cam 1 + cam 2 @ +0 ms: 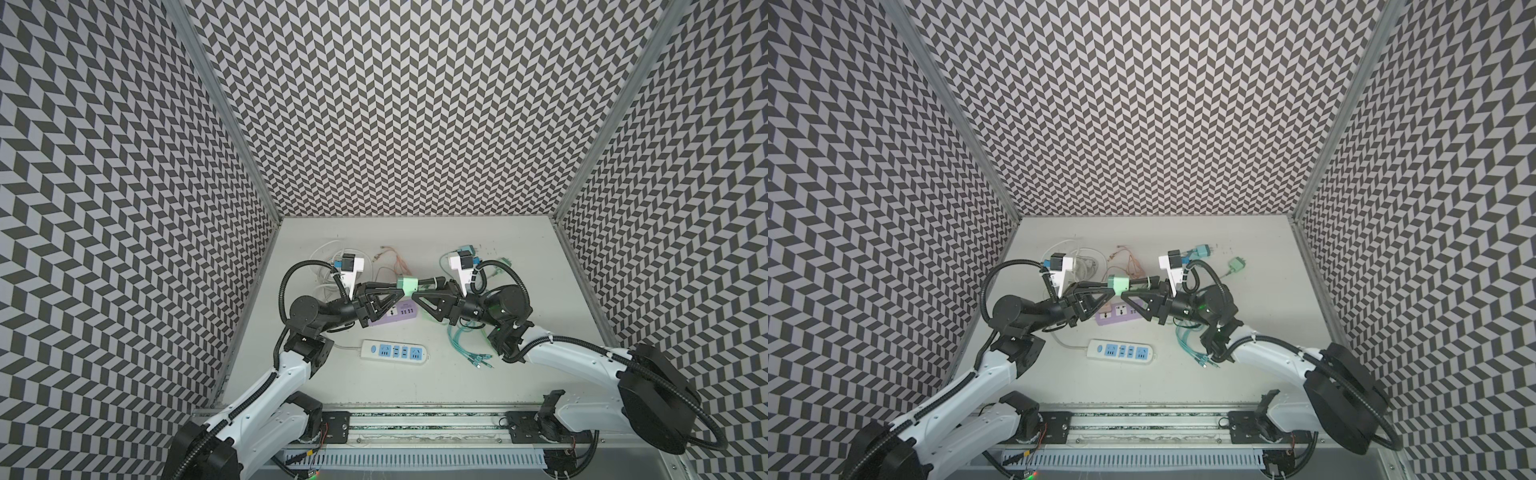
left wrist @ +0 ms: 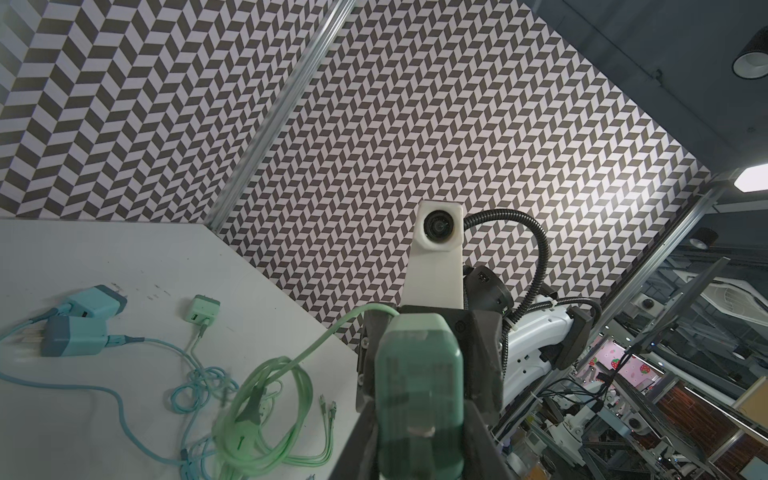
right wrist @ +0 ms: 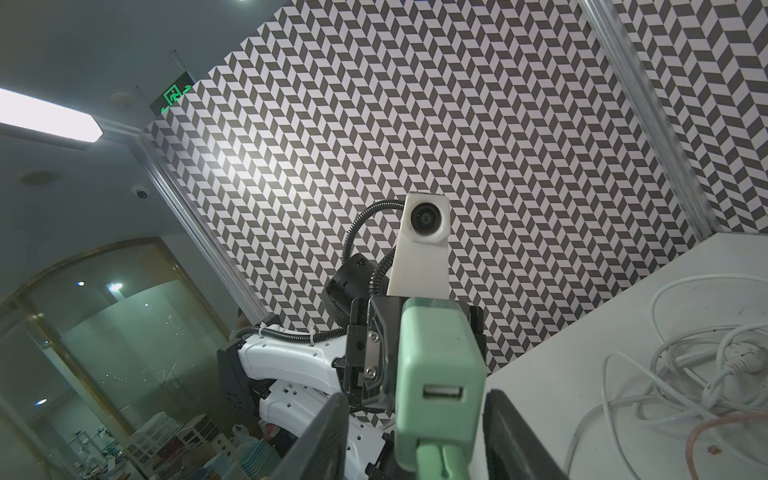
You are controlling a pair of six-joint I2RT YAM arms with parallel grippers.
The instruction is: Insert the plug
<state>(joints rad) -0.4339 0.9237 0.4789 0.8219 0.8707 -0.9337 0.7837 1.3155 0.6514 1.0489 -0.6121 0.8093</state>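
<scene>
Left pincer (image 2: 419, 407) clamps green adapter (image 3: 440, 353); right pincer (image 3: 417, 395), jaws parted, flanks its cable plug (image 3: 440, 457); cluttered worktop (image 1: 415, 241) beyond both.

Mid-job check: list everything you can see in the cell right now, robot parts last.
held charger: 1, mint green, in the air between both grippers
power strips: 2, purple under the grippers, white-and-blue nearer the robot
loose chargers: 3, two teal, one green, far right of table
cables: 4, white coil far left, orange far middle, teal and green bundles right
table: 1, white, cell floor
left gripper: 1, black, fingers shut on held charger
right gripper: 1, black, fingers open, flanking its cable end
</scene>
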